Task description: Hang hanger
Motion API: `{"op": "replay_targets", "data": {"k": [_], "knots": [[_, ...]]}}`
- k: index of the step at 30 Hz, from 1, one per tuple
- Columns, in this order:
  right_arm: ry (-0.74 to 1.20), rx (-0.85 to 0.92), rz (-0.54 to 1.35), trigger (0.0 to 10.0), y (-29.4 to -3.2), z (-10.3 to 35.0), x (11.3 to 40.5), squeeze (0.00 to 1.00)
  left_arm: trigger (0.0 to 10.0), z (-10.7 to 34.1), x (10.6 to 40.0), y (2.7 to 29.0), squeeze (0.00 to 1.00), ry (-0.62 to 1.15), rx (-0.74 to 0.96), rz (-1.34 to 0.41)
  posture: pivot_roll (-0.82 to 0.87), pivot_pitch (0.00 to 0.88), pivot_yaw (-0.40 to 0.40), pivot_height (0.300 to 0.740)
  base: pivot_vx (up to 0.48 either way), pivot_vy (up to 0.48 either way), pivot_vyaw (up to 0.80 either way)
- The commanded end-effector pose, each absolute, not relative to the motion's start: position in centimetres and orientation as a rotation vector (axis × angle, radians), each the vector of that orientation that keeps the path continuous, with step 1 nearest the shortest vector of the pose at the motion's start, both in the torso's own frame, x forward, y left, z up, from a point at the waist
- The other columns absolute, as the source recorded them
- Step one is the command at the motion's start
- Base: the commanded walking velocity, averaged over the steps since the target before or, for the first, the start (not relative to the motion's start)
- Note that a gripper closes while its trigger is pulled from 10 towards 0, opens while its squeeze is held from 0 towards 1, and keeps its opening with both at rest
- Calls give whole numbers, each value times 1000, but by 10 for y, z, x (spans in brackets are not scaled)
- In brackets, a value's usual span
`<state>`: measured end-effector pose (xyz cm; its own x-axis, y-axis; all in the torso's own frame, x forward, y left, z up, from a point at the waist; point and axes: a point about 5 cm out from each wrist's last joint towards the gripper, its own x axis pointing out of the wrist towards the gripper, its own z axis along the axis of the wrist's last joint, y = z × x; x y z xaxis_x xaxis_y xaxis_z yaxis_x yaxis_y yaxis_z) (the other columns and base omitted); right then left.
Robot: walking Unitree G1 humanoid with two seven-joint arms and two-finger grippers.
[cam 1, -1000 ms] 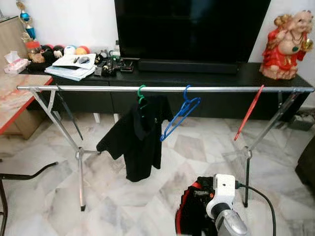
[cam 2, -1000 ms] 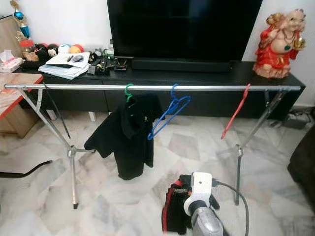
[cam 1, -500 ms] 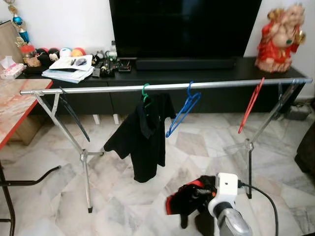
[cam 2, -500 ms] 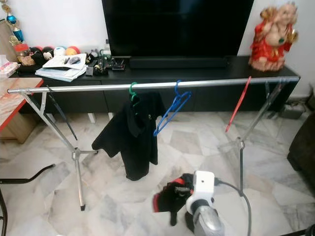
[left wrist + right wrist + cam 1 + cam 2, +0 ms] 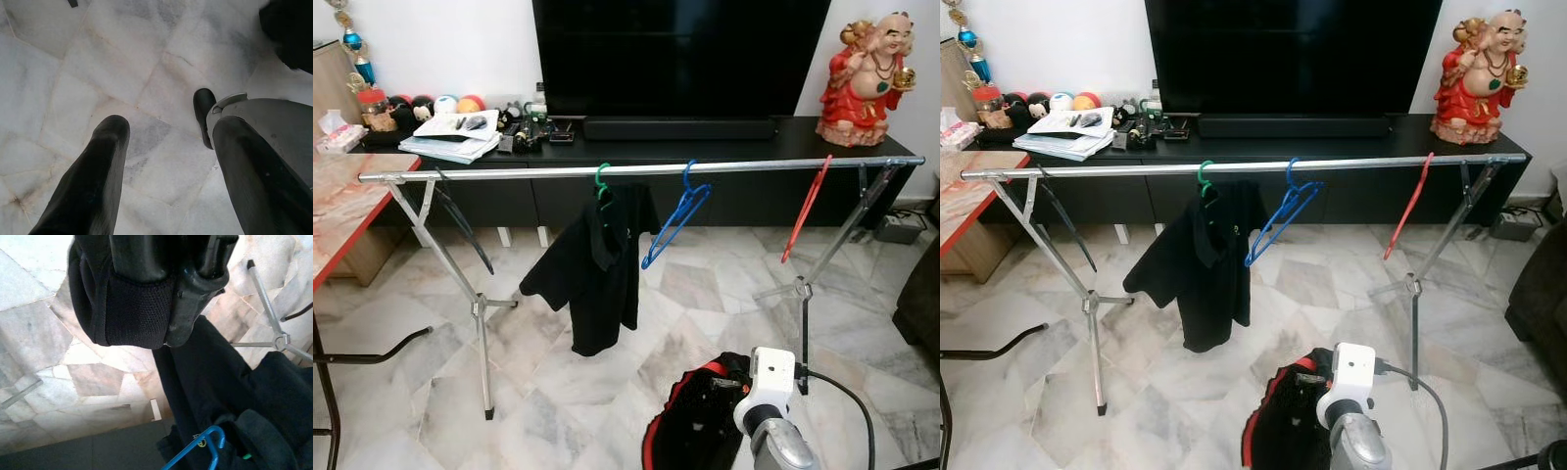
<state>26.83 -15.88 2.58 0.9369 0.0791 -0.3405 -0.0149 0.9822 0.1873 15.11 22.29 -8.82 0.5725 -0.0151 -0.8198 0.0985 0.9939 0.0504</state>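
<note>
R gripper [image 5: 161, 298] is clamped on a black garment w/ red trim [image 5: 690, 426], held low in front of the robot, below the silver drying rack rail [image 5: 636, 169]. L gripper [image 5: 166, 147] hangs idle over the marble floor [image 5: 73, 63], fingers apart. On the rail: black shirt on green hanger [image 5: 598, 183], empty blue hanger [image 5: 675, 213], red hanger [image 5: 806, 209] near the R end. No containers in use. Vs 0.5 s ago the garment hangs straighter and the rail still slopes slightly; camera shifted.
</note>
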Motion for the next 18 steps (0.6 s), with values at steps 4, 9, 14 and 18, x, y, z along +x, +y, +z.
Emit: {"op": "replay_targets", "data": {"k": [4,9,14,18], "knots": [[316,195,16,10000,-163,33,275,0,10000,-90,146,225,0,977,90,-60,63,23,39,740,0,0,0],[315,196,12,10000,-163,33,275,0,10000,-90,146,225,0,977,90,-61,63,23,39,740,0,0,0],[319,195,13,10000,-162,32,275,0,10000,-90,146,225,0,978,87,-60,66,15,37,740,0,0,0],[318,195,14,10000,-161,33,276,0,10000,-90,146,225,0,977,86,-58,66,15,37,740,-247,0,0]]}}
